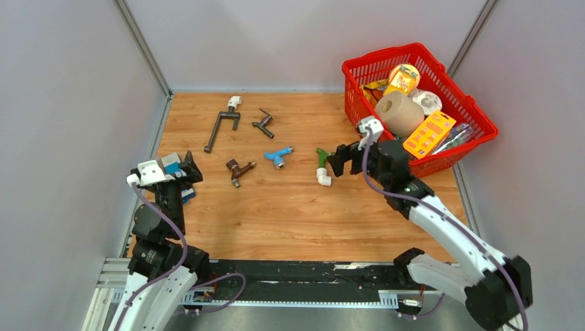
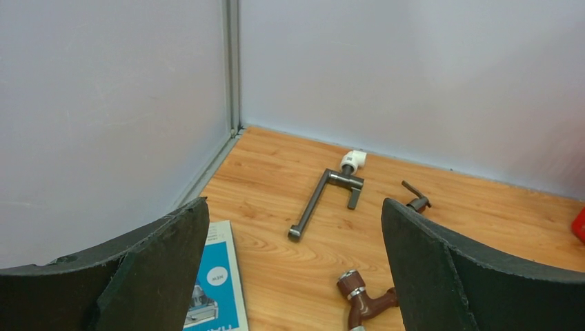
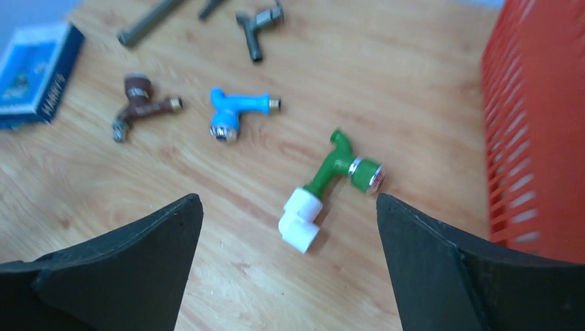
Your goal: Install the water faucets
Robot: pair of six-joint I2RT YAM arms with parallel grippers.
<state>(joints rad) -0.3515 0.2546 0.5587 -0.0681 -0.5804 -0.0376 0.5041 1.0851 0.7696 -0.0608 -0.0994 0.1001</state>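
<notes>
Green plastic faucet (image 3: 338, 162) lies flat on the wooden table (image 1: 290, 221), right of centre in the overhead view. Threaded chrome end points toward the red plastic basket (image 1: 359, 76). Other end is touching a white plastic elbow fitting (image 3: 301, 221); the two look joined.

Blue plastic faucet (image 1: 278, 156) just left of the green one, apart from it. Brown faucet (image 1: 238, 169) further left, also lying down. Dark grey metal faucet (image 1: 263, 123) above those two, toward the back wall. All four are loose on the table and none touch each other.

Right hand (image 1: 338, 160) hangs over the green faucet with fingers spread wide, holding nothing. In its wrist view, faucet and elbow sit between the two dark fingers (image 3: 138, 262), no contact seen.

Left hand (image 1: 183, 172) is at the left edge of the table, fingers also wide apart and holding nothing. A blue and white cardboard box (image 2: 214, 283) lies flat below it.

Long dark metal pipe bracket with a white end fitting (image 1: 221, 127) is in the upper left of the table, near the grey faucet.

Basket sits in the upper right corner, just beside the right hand. It holds a brown paper roll (image 1: 399, 112), an orange packet (image 1: 428, 134) and other small goods too cluttered to name.
</notes>
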